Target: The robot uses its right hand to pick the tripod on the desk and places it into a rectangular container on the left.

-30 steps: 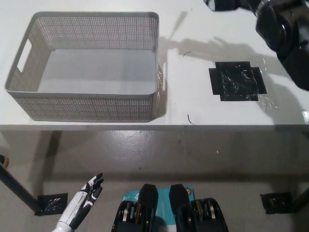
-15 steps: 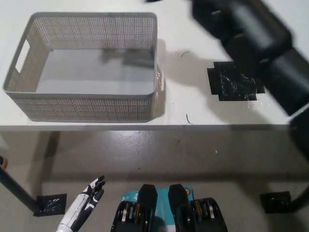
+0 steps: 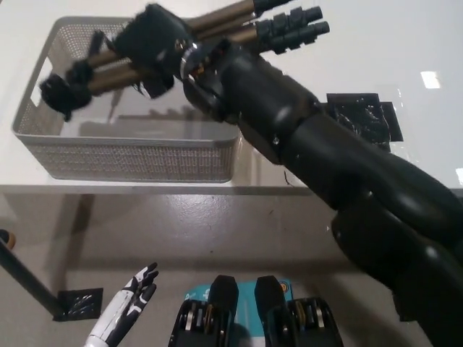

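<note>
Now tripod (image 3: 181,43) over container (image 3: 130,155)

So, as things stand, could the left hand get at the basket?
Probably not. The left hand hangs low beneath the desk edge, fingers apart and holding nothing, while the basket sits on top, with the right hand holding the tripod above it.

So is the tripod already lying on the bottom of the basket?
No, the black right hand holds the tripod in the air above the basket, whose floor shows bare beneath it.
</note>
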